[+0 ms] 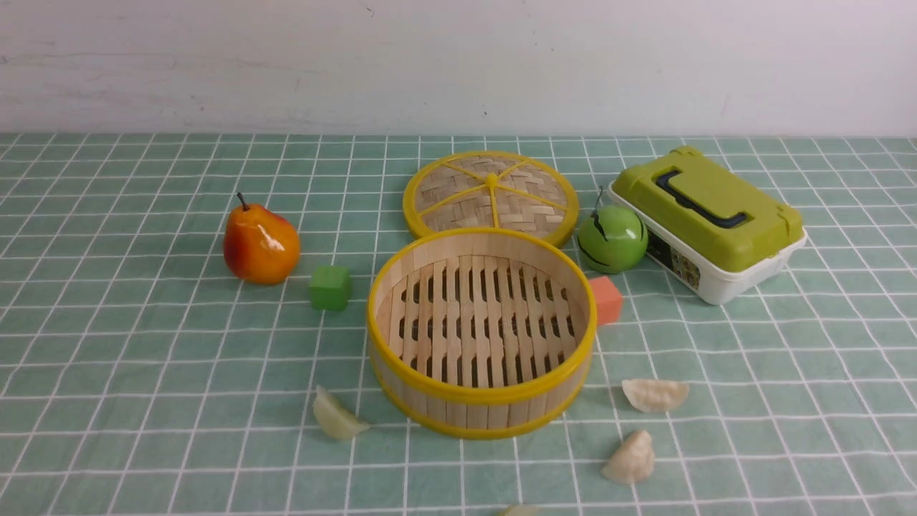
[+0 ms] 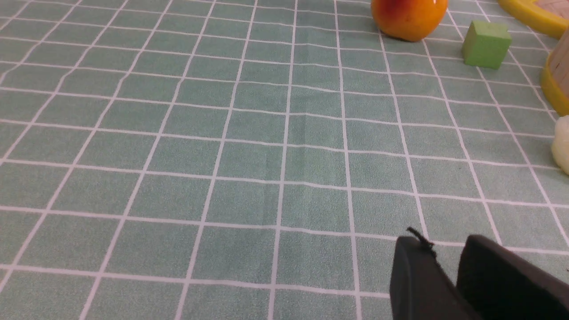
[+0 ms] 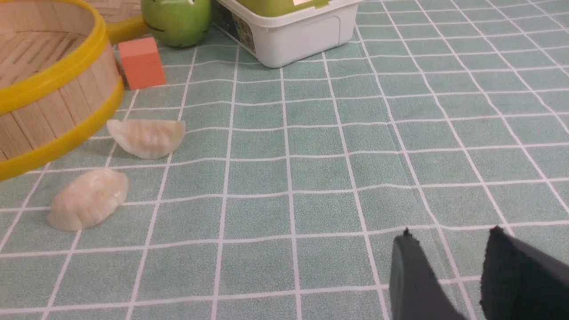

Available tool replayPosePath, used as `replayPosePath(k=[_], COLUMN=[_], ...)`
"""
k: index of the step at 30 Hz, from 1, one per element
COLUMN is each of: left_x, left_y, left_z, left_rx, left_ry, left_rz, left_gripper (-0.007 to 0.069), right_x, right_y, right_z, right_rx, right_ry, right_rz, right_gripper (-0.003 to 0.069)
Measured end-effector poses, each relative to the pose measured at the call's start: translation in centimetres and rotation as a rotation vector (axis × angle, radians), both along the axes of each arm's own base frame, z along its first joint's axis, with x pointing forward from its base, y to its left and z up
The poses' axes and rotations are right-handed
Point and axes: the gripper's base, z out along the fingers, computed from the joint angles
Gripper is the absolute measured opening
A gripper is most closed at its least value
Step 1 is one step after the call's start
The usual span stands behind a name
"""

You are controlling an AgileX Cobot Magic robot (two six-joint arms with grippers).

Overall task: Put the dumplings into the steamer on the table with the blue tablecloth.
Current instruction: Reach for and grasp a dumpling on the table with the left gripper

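Four dumplings [image 1: 655,394] lie on table [image 1: 143,358], all outside steamer [image 1: 480,416]: one on its left, two on its right, one at near edge. Your L claw [image 2: 446,249] is barely parted, R claw [image 3: 451,240] wider; both grip nthg.

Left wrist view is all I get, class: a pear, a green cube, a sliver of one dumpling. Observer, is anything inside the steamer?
Observer: No, the steamer holds nothing; its slatted floor is bare.
Operator: How many dumplings lie outside?
Observer: Four: the left dumpling, the upper right dumpling, the lower right dumpling, and the nearest dumpling, cut by the front view's bottom edge.
Operator: What stands right of the steamer?
Observer: An orange cube beside its wall, a green apple and a green-lidded box.
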Motion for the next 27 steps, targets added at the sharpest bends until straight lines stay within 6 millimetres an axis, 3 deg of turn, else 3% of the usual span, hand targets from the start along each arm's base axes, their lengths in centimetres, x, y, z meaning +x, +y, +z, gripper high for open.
replayPosePath(k=[20, 27], left_x=[0.0, 0.0], left_y=[0.0, 0.0], left_z=[0.0, 0.0], left_rx=[0.0, 0.0], left_ry=[0.0, 0.0], left_rz=[0.0, 0.0], left_gripper=[0.0144, 0.0144], right_x=[0.0, -0.02], right_y=[-0.01, -0.58], right_z=[0.0, 0.03], right_rx=[-0.004, -0.172], right_ry=[0.0, 0.005], right_rz=[0.0, -0.014], right_gripper=[0.024, 0.024])
